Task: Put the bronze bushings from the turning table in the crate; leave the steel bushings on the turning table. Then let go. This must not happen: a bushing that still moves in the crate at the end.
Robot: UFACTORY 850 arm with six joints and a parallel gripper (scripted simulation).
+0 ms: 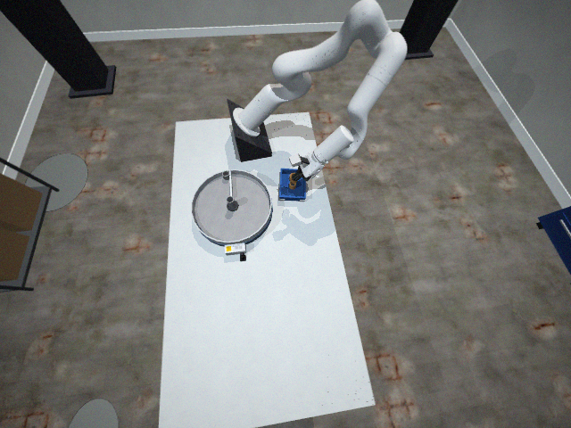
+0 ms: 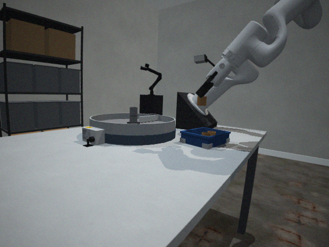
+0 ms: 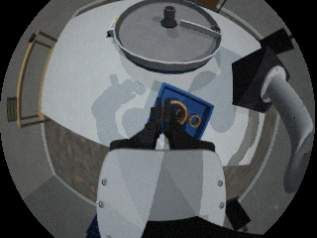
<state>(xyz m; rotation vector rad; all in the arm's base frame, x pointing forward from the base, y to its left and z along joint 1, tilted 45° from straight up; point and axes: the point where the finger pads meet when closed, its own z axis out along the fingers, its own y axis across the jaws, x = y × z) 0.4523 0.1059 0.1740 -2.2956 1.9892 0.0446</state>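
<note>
My gripper (image 1: 293, 179) (image 2: 202, 96) (image 3: 162, 105) is shut on a bronze bushing (image 1: 292, 184) (image 2: 201, 101) and holds it tilted, well above the blue crate (image 1: 282, 196) (image 2: 193, 139) (image 3: 201, 107). Two bronze bushings (image 2: 208, 133) (image 3: 194, 121) lie inside the crate. The round grey turning table (image 1: 202, 226) (image 2: 148, 126) (image 3: 133, 43) stands left of the crate. A grey steel bushing (image 1: 228, 200) (image 2: 133, 113) (image 3: 168, 16) lies near the table's rim, beside a white bar (image 1: 229, 186) (image 2: 147, 117). I see no bronze bushing on the turning table.
A black wedge-shaped arm base (image 1: 251, 144) (image 2: 187, 114) stands behind the crate. A small control box (image 1: 235, 249) (image 2: 91, 135) sits at the front of the turning table. The crate is close to the white table's right edge (image 2: 255, 148). A shelf rack (image 2: 39, 74) stands far left.
</note>
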